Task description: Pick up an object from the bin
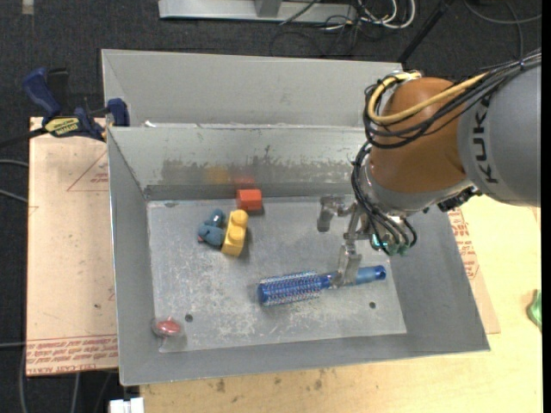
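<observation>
Camera view: gripper [337, 241] low over a blue brush [297, 287].
Its fingers [349, 256] are spread, with nothing between them; one tip touches the brush by its handle, at the front middle of the bin [129, 256]. An orange block [250, 199], yellow piece [235, 234] and blue piece [211, 229] lie to the left.

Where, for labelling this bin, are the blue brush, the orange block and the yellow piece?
blue brush [293, 288], camera view, middle of its bristled head.
orange block [250, 199], camera view, its top face.
yellow piece [235, 233], camera view, its middle.
</observation>
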Available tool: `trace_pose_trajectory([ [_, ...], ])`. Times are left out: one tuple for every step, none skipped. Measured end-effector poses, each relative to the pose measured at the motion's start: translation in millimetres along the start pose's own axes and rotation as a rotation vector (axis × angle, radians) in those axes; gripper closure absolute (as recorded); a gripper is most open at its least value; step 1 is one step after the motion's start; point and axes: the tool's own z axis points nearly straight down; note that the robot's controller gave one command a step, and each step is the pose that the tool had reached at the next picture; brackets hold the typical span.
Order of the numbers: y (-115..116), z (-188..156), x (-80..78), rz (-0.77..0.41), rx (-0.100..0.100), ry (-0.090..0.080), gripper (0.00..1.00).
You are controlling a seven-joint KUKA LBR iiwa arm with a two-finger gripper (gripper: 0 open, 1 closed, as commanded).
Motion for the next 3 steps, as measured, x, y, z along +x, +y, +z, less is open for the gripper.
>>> trace_pose_trajectory([
  [-7.7, 115.5, 7.6, -0.052, 0.000, 0.000, 0.00],
  [-7.6, 111.1, 5.2, -0.052, 0.000, -0.008, 1.00],
  [-3.3, -35.8, 24.9, 0.012, -0.001, -0.014, 1.00],
])
